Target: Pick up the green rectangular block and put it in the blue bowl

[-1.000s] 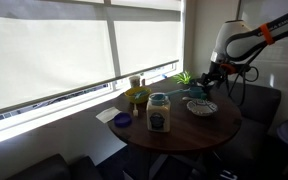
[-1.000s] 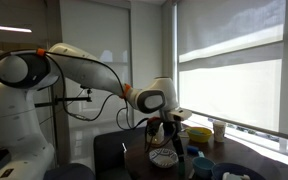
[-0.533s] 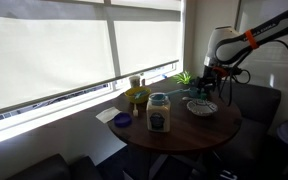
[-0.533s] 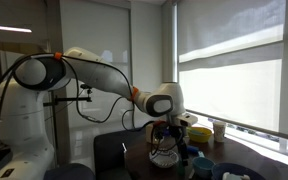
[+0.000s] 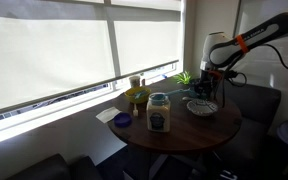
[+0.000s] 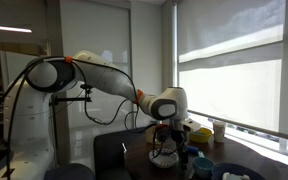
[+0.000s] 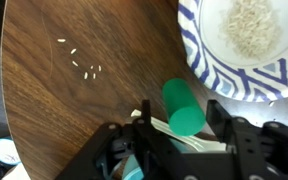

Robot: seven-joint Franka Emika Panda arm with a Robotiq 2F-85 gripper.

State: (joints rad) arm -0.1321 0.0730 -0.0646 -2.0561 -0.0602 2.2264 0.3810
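In the wrist view a green block point(image 7: 184, 112), rounded in look, lies on the dark wood table between my gripper's point(image 7: 180, 106) two black fingers. The jaws stand open on either side of it, with narrow gaps still showing. Just beyond it sits the blue-and-white patterned bowl point(image 7: 209, 70), holding pale grains. In both exterior views the gripper point(image 5: 210, 89) point(image 6: 165, 141) hangs low over the table beside that bowl point(image 5: 202, 107) point(image 6: 164, 157); the block is too small to make out there.
On the round wooden table point(image 5: 184, 135) stand a white-filled jar point(image 5: 159, 112), a small blue dish point(image 5: 122, 120), a yellow-green item point(image 5: 136, 97) and a plant point(image 5: 184, 77). Loose grains point(image 7: 79, 62) dot the wood. A dark chair point(image 5: 259, 105) stands behind the arm.
The arm has swung toward the window side and come down to the table. The jaws have narrowed from wide open around the green block.
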